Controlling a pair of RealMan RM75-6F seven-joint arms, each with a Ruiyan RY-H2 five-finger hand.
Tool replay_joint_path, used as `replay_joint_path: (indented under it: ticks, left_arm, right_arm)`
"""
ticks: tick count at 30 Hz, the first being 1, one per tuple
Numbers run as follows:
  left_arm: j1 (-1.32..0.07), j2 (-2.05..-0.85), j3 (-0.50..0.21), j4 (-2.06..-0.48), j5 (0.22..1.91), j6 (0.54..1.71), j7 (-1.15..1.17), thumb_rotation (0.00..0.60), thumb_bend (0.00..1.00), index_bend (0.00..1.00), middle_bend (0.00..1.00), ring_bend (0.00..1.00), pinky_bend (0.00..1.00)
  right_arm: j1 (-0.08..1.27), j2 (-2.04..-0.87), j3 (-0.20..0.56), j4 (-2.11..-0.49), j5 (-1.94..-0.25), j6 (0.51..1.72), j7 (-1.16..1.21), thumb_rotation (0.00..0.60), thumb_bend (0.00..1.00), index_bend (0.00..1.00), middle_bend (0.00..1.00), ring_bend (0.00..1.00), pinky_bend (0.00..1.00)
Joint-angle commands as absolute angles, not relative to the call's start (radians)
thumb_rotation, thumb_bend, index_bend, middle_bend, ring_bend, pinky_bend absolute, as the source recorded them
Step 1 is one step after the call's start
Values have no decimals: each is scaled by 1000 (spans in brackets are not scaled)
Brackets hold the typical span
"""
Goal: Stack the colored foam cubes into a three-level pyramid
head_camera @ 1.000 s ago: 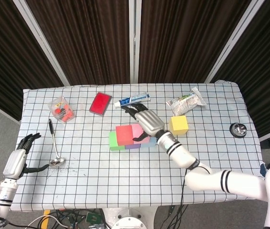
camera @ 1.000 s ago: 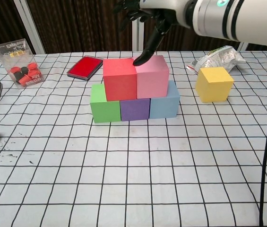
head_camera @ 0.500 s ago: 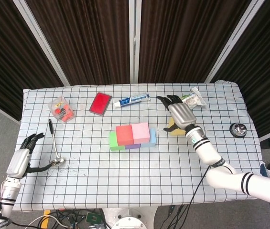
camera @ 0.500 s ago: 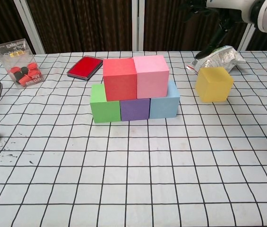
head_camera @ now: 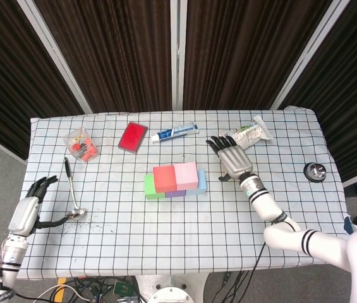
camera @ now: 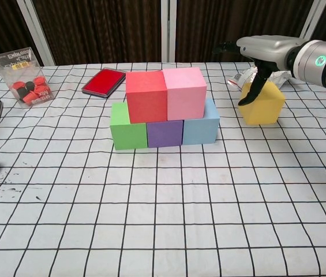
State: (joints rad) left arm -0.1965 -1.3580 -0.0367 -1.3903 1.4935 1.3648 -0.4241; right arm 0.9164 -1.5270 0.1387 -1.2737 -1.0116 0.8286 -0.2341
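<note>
The right hand hovers flat over the yellow cube, fingers spread and thumb hanging beside its face, gripping nothing. To its left stands the two-level stack. The left hand rests empty, fingers apart, at the bench edge.

ladle | toothpaste | red case | clear box | foil packet

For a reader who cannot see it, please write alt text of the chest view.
The right hand reaches over a yellow cube on a checked tablecloth. Left of it stand five stacked cubes: red and pink upon green, purple, blue.
</note>
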Motion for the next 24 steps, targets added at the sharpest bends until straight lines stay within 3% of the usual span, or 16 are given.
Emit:
replay_joint_path:
  ticks: [1, 24]
  left_arm:
    - [-196, -1361, -36, -1384, 1494, 1365, -430, 600, 0, 62, 118, 0, 62]
    - [-190, -1371, -36, -1354, 1497, 1376, -460, 600, 0, 62, 117, 0, 61]
  right_arm:
    - [916, -1548, 137, -1255, -1011, 821, -248, 600, 0, 0, 0, 0, 0]
    - [930, -1716, 192, -1058, -1044, 786, -228, 600, 0, 0, 0, 0, 0]
